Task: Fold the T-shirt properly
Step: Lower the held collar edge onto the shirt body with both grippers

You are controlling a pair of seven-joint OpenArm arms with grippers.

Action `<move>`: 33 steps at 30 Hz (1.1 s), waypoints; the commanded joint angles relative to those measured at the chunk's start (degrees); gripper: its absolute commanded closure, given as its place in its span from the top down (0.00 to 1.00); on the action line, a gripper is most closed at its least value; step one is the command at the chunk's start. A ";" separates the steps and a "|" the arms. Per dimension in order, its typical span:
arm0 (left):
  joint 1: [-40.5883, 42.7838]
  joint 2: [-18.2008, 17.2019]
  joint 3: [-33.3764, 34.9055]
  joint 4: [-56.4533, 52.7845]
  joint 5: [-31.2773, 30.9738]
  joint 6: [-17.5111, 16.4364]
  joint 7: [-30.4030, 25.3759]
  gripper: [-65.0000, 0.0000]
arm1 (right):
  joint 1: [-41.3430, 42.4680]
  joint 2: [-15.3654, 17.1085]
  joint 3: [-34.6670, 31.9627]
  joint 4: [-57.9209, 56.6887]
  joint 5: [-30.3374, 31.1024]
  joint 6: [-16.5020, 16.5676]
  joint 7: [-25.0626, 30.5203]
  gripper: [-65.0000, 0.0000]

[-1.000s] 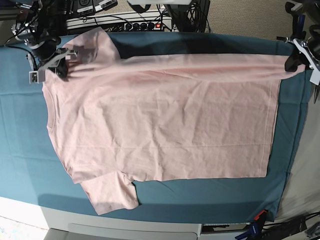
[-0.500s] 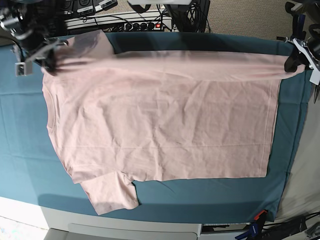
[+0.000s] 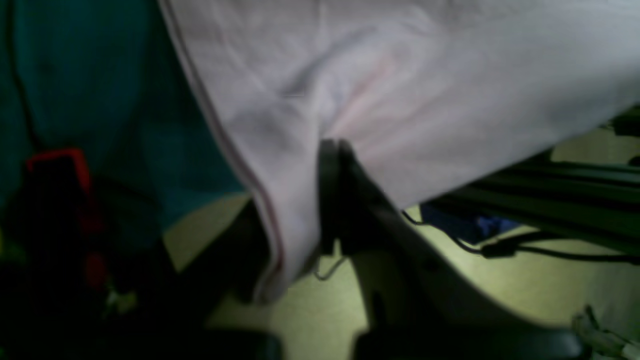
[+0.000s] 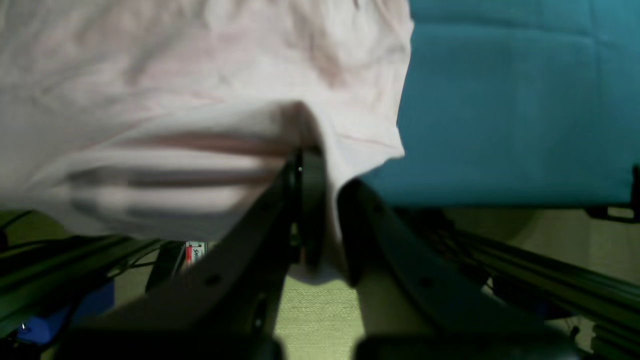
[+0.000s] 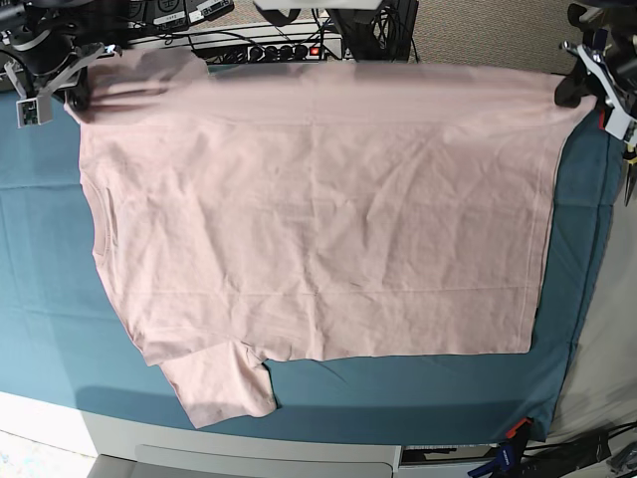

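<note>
Left wrist view showed the left gripper [image 3: 332, 150] pinched tight on a corner of the T-shirt [image 3: 425, 85], right beside its stitched hem. The cloth sagged away from the jaws in soft folds — light, limp cotton that would drape and stretch rather than hold a shape. Best taken at seams and corners, as here, where the doubled fabric gives a firmer bite; it looked unlikely to slip, though the picture was blurred.

Right wrist view had the right gripper [image 4: 320, 165] likewise clamped on a bunched edge of the T-shirt [image 4: 175, 75], with the table cloth [image 4: 510, 110] beyond it. A little fabric hung down between the dark fingers [image 4: 310, 210].

Base view laid out the count — one T-shirt [image 5: 318, 219], plain side up, spread across one teal table cloth [image 5: 40, 279], and two arms. The right gripper [image 5: 75, 95] held the far corner by the sleeve; the left gripper [image 5: 575, 90] held the far hem corner. The garment's far edge ran stretched between them, the near sleeve lying flat toward the table's front.
</note>
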 commanded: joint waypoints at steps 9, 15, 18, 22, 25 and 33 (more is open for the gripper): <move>-0.04 -0.96 -0.55 0.66 -0.76 -0.24 -1.84 0.00 | -1.05 0.81 0.81 0.72 -0.68 -0.26 1.84 0.00; -4.48 -1.14 6.43 0.63 5.11 0.07 -4.31 0.00 | 4.17 -1.70 0.66 0.66 -0.81 -0.22 4.46 0.00; -8.09 -1.11 11.80 0.63 8.48 1.57 -5.75 0.00 | 6.75 -4.35 0.66 0.66 -1.86 -0.20 4.85 0.00; -13.35 -1.11 18.71 0.59 15.34 3.91 -8.09 0.00 | 8.46 -7.06 0.63 -0.50 -2.67 -0.20 5.18 0.00; -15.98 -1.14 21.00 0.59 18.27 5.05 -8.39 0.00 | 8.55 -7.80 -0.37 -2.86 -2.67 -0.20 4.85 0.00; -15.08 -1.42 15.28 0.61 16.11 6.29 -7.08 0.00 | 8.37 -7.80 -4.87 -4.96 -2.69 -0.20 2.14 0.00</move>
